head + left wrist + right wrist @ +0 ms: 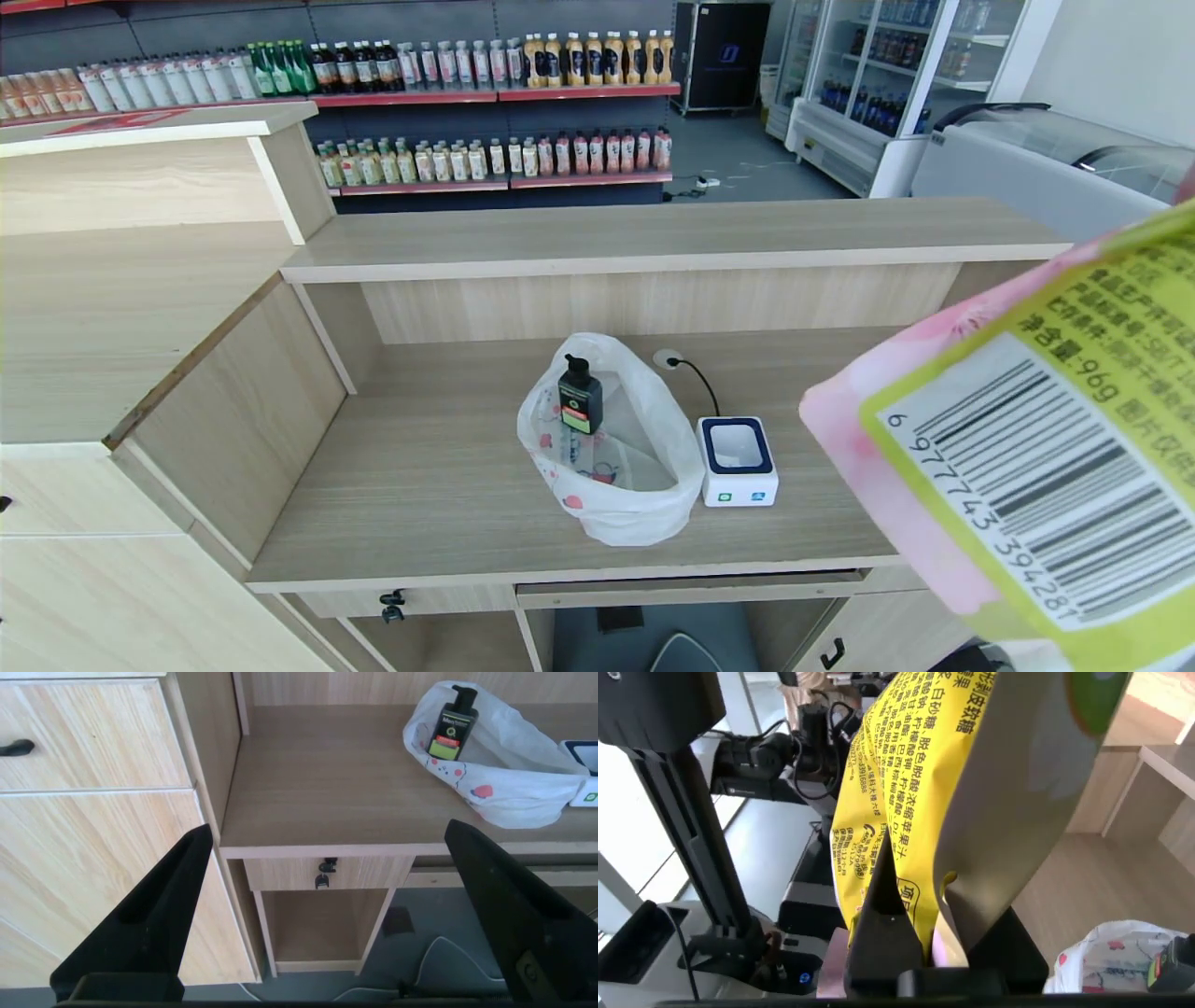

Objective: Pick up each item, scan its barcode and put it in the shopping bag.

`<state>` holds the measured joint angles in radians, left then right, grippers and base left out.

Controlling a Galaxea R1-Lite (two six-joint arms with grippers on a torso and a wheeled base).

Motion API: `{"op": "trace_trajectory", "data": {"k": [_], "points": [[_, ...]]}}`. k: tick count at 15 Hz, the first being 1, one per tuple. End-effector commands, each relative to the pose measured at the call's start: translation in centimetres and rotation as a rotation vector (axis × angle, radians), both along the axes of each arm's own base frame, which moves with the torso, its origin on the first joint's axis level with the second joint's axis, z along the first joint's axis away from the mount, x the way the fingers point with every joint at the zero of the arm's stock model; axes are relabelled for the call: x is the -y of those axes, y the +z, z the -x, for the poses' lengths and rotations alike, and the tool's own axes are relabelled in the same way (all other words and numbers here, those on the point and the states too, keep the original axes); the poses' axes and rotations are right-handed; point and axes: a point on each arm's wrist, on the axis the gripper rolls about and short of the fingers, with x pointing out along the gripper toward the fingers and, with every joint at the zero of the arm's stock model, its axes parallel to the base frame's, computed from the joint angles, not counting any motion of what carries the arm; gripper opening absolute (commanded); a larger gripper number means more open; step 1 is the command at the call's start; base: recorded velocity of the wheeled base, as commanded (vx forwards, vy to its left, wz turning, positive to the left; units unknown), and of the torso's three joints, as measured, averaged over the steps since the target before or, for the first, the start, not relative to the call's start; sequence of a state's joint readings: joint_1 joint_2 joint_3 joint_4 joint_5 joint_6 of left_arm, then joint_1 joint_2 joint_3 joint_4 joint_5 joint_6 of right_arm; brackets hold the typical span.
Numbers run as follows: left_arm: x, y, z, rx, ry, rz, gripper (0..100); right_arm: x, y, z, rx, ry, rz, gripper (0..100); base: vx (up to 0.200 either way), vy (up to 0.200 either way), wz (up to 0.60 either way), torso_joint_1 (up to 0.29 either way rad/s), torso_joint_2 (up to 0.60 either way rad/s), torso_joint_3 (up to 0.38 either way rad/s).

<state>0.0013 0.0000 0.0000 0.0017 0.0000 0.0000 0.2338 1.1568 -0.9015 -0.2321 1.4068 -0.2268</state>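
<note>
A pink and yellow-green snack packet (1036, 448) hangs close before the head camera at the right, its barcode facing me. My right gripper (920, 938) is shut on this packet (915, 793), pinching its lower edge. A white shopping bag (611, 457) lies open on the counter (420, 485) with a black pump bottle (580, 396) standing inside. Just right of the bag sits the white barcode scanner (738, 460), its cable running back to a hole. My left gripper (327, 915) is open and empty, held low in front of the counter's left drawer; the bag (495, 765) and bottle (452, 723) lie beyond it.
A raised wooden ledge (672, 238) runs behind the counter, and a taller wooden counter (140, 261) walls its left side. Drawers with black handles (326, 871) sit under the counter edge. Shelves of bottles (485, 103) and fridges (896, 84) stand far behind.
</note>
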Motion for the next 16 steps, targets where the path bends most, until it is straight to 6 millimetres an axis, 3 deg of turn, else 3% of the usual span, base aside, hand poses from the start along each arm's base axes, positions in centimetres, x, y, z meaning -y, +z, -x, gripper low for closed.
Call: {"op": "trace_trajectory", "data": {"k": [1, 7, 16], "points": [[0.0, 0.0, 0.0, -0.001, 0.0, 0.0, 100, 0.2, -0.7, -1.7, -0.038, 0.074, 0.004, 0, 0.0, 0.0, 0.0, 0.0, 0.0, 0.0], [0.0, 0.0, 0.0, -0.001, 0.0, 0.0, 100, 0.6, -1.4, -2.9, -0.038, 0.082, 0.001, 0, 0.0, 0.0, 0.0, 0.0, 0.0, 0.0], [0.0, 0.0, 0.0, -0.001, 0.0, 0.0, 100, 0.7, -1.9, -2.4, -0.044, 0.082, 0.002, 0, 0.0, 0.0, 0.0, 0.0, 0.0, 0.0]]}}
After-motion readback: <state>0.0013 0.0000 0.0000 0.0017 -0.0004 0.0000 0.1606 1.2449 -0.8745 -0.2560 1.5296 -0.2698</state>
